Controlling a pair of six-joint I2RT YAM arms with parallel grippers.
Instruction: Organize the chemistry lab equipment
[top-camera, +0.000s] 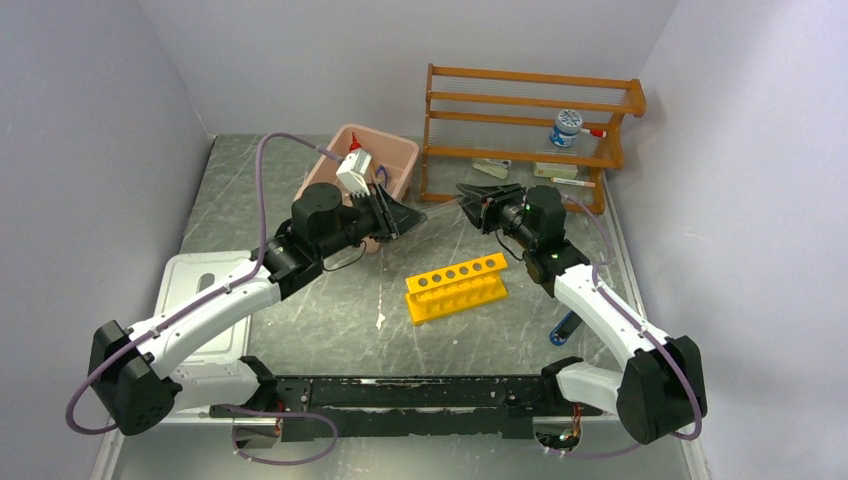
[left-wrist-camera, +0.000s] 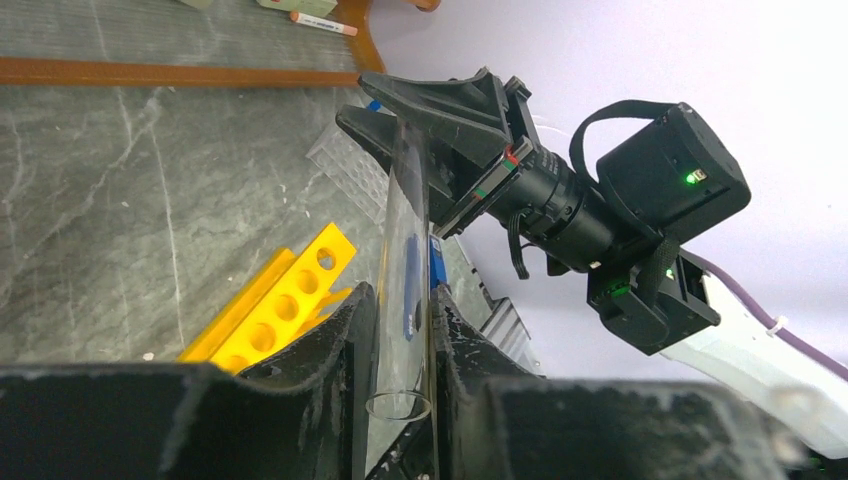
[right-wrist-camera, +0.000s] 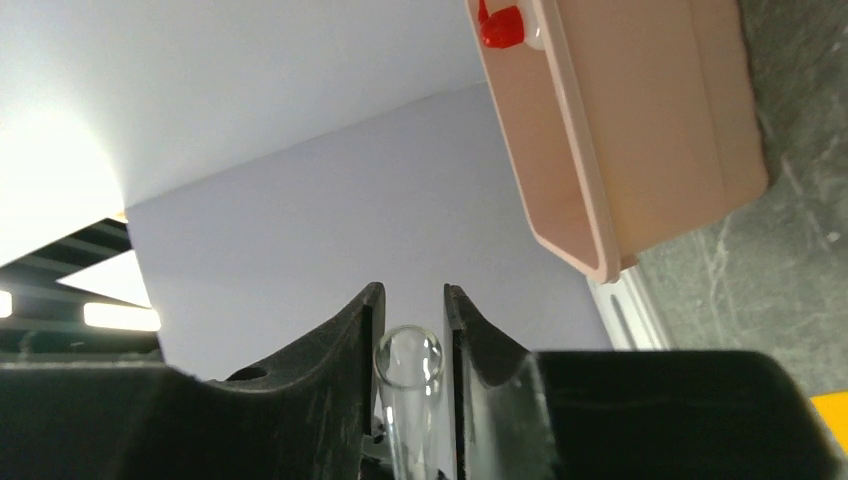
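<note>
Clear glass tube (left-wrist-camera: 405, 250) stretches between both jaws, the left jaws clamped on its open end and the right jaws opening around its round end, with the yellow rack (top-camera: 457, 287) on the bench (top-camera: 330, 300) below them.

Top external: high, behind the arm bases, angled down and forward; takes in the whole worktop (top-camera: 340, 310) out to the back wall, from far. Left wrist: close behind the left hand (left-wrist-camera: 403, 300), looking along the clear tube (left-wrist-camera: 405, 230) toward the right hand (top-camera: 470, 192), worktop beyond. Right wrist: close behind the right hand, rolled, facing the pink tub (right-wrist-camera: 640, 130) and wall. Both wrist views share the tube. Top and left wrist share the yellow rack (top-camera: 456, 287); top and right wrist share the tub.
</note>
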